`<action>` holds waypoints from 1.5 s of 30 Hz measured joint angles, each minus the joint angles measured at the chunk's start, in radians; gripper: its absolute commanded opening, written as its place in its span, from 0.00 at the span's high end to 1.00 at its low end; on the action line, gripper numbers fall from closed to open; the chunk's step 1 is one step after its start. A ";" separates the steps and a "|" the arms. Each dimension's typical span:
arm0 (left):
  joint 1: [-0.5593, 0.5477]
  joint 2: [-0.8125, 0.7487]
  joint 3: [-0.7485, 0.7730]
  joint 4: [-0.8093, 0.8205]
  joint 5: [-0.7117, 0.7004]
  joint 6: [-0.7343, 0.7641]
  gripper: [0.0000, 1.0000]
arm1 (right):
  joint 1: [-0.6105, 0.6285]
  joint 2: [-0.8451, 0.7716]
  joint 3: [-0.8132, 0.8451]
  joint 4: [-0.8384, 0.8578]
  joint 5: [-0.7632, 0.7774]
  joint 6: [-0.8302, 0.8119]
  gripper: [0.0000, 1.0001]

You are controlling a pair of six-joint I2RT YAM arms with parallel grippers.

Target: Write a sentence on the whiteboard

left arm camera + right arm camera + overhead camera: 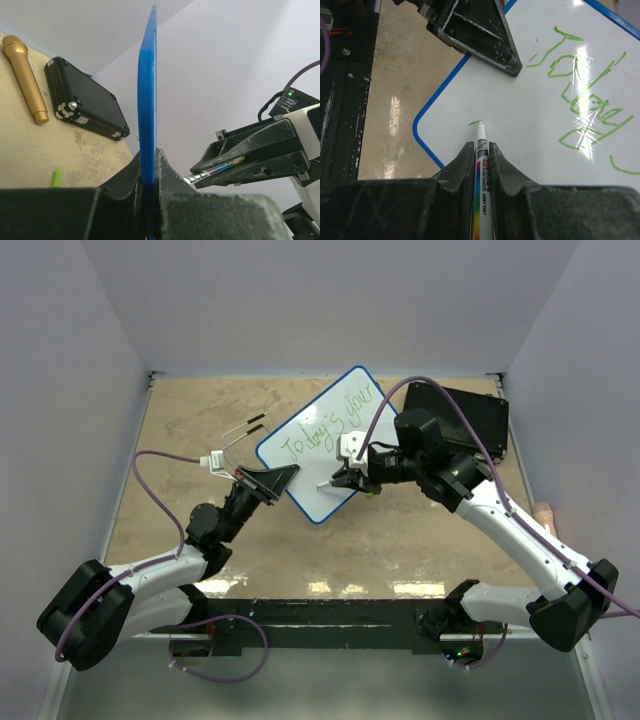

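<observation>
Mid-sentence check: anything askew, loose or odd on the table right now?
The whiteboard sits skewed, diagonal to the table edges, one edge clamped by the left gripper. A small green piece, perhaps a marker cap, lies loose on the table. Nothing looks spilled or broken.

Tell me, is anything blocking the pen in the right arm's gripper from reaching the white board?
Nothing visible does. The marker in the right gripper has its tip at a bare patch of the whiteboard, beside a short green stroke. The left gripper clamps the board's edge off to one side, clear of the tip.
</observation>
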 measured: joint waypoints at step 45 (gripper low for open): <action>-0.006 -0.031 0.000 -0.035 -0.058 0.009 1.00 | 0.005 -0.008 0.018 -0.065 0.074 -0.032 1.00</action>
